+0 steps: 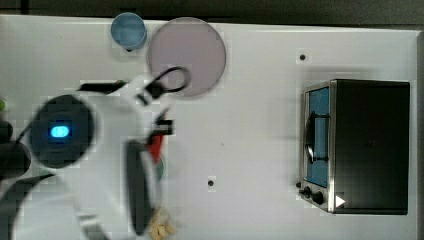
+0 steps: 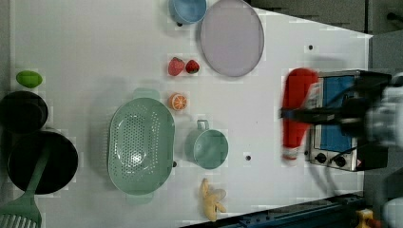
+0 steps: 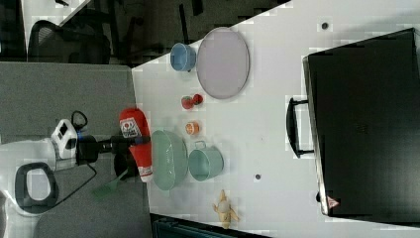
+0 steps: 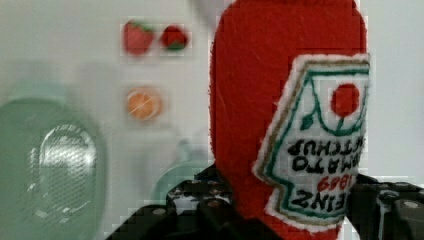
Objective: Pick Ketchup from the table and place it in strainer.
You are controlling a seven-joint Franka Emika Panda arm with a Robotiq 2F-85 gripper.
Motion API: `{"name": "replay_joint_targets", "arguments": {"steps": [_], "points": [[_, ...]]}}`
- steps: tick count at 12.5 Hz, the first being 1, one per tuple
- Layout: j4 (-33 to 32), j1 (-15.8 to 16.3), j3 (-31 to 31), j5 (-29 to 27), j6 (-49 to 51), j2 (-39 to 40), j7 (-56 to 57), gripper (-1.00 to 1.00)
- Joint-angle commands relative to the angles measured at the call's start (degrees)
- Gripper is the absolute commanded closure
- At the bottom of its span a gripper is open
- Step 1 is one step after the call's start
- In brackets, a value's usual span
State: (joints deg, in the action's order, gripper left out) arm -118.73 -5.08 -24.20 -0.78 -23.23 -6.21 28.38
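The Ketchup [image 2: 298, 90], a long red soft bottle with a white label, is held off the table with my gripper [image 2: 287, 113] shut on its middle. In the wrist view the label [image 4: 320, 145] faces the camera and black fingers [image 4: 200, 200] press both sides of the bottle. In the right view the Ketchup [image 3: 141, 156] hangs just beside the strainer's [image 3: 168, 159] rim. The strainer [image 2: 140, 145], a pale mint-green oval basket with holes, stands with nothing in it on the white table. In the top view only a red sliver of Ketchup [image 1: 156, 146] shows beside the arm.
A teal mug [image 2: 208, 148] stands next to the strainer. Two strawberries [image 2: 183, 66], an orange slice [image 2: 178, 101] and a banana [image 2: 212, 199] lie nearby. A purple plate [image 2: 232, 37], a blue cup [image 2: 187, 9], a toaster oven [image 1: 360, 145] and black pans [image 2: 40, 161] ring the table.
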Motion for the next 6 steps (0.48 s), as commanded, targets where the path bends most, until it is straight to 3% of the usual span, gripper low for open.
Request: {"name": "replay_joint_targets", "arguments": {"steps": [1,6], "points": [[-1.4,2.5,-6.6,-1.4,0.3,1.2,-14.0,-0.23],[-1.4,2.8,-15.6,-1.3,-11.1,9.3,-23.7,-0.23]]}}
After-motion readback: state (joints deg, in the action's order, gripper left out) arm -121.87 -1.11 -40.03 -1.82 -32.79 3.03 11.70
